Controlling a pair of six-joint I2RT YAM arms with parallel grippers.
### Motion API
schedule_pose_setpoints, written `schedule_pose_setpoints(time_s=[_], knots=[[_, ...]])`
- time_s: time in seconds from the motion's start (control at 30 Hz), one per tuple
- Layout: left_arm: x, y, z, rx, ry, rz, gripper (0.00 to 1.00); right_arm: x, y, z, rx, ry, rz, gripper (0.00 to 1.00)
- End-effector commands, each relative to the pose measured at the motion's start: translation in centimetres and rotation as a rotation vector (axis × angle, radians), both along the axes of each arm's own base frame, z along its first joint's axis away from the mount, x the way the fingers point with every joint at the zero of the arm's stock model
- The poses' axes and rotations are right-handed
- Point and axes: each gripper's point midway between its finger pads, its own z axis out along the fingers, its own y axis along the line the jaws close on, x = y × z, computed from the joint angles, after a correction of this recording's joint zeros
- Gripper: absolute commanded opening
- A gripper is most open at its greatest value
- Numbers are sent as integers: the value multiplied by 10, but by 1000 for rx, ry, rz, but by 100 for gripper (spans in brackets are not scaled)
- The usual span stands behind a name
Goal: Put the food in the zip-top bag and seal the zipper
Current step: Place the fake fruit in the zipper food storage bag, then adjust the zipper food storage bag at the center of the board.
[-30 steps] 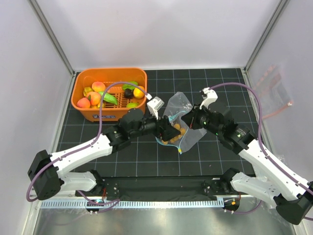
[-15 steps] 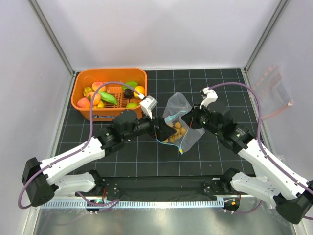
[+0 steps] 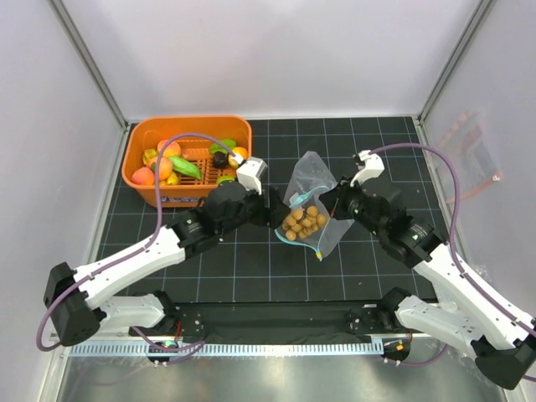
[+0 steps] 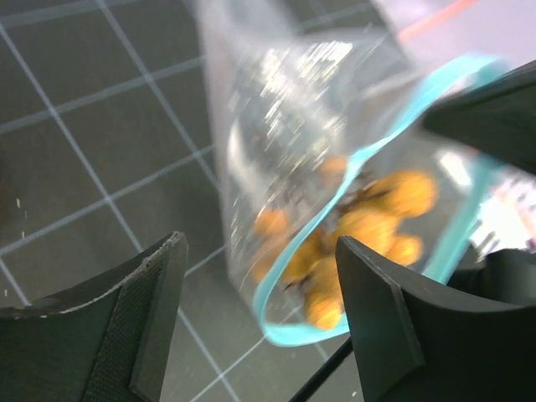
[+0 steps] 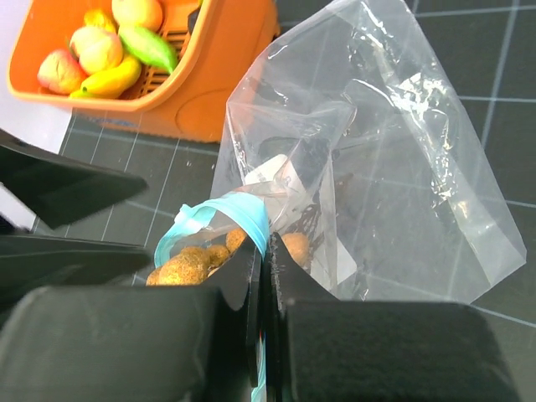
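The clear zip-top bag (image 3: 311, 180) hangs mouth-up in the middle of the mat, and my right gripper (image 5: 265, 251) is shut on its teal zipper (image 5: 243, 213). Inside the bag sits a cluster of small brown balls (image 3: 303, 222). In the left wrist view the balls (image 4: 368, 226) show behind the teal zipper (image 4: 289, 322). My left gripper (image 4: 260, 322) stands open just left of the bag's mouth, holding nothing. More food (image 3: 176, 163), peaches, a banana and green pieces, lies in the orange basket (image 3: 142, 188) at the back left.
A second clear bag with a pink-red strip (image 3: 469, 155) lies against the right wall. White walls close in the mat on three sides. Both arm bases sit at the near edge.
My left gripper left the brown balls in the bag, drew back to the left, and now sits close beside the mouth again. The right gripper lifted the bag's edge slightly rightward.
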Motion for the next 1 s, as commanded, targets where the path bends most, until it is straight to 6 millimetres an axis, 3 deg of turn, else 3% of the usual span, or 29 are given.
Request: schedule_pose_setpoints(time_s=[0.0,0.2,0.5,0.97], knots=[[2,-2,-3,32,24,7,74,4,-16,17,24,-60,-87,1],[-1,-1,1,12,17,1,74,7,-36,22,10,-90,-182,1],[-3,-8,-4,12,34,-27,67,9,-44,22,-2,-95,-220,1],[10,-39,-54,53,129,-47,59,9,-45,20,0,-90,-230,1]])
